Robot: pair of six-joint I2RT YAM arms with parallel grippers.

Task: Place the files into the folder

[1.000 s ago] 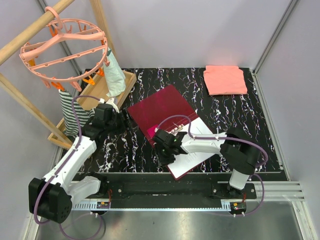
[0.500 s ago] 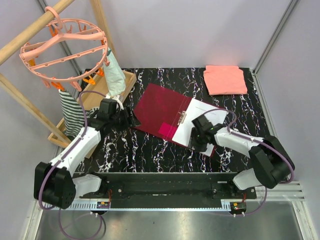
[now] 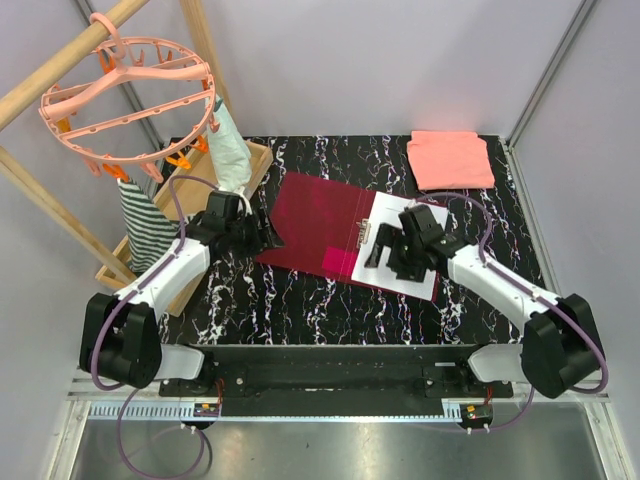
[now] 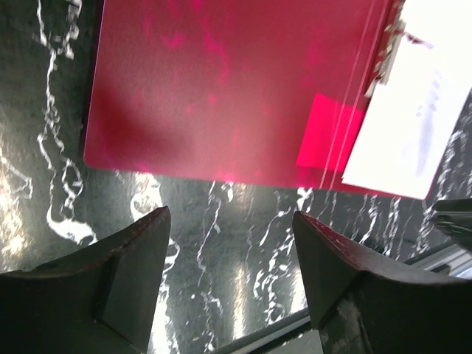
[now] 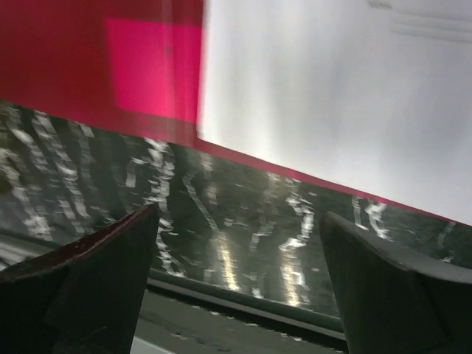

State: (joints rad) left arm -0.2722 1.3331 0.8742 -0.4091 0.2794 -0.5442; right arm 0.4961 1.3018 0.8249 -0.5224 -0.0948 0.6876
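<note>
Closest to the arm bases, the folder's (image 3: 315,210) near edge has drawn back from the front of the black marbled table (image 3: 270,305). One second earlier the open folder lay diagonally, its paper-bearing half pointing at the near edge. It has since swung round and now lies open across the middle of the table.

The files (image 3: 416,282) rest on its right inner half, their left edge beside the metal clip (image 3: 364,232). Whether the clip grips them cannot be told.

Right gripper (image 3: 383,252): it has moved from the sheets' near corner to a position over their middle. In its wrist view the fingers (image 5: 88,287) are spread wide with nothing between them, above the near edge of the sheets and the crimson border beneath.

Left gripper (image 3: 265,235): it has advanced rightward to just beside the outer edge of the left cover. Its fingers (image 4: 125,273) are likewise parted and empty, and the cover's corner lies just beyond their tips. A brighter pink patch (image 4: 328,140) shows on the inner cover next to the spine.

Farther back, the salmon cloth (image 3: 450,158) sits unmoved in the far right corner.

Judgement: the sheets appear to be placed and the folder squared up. What seems left is to turn the left cover over onto them, and the left gripper looks well placed for that.
</note>
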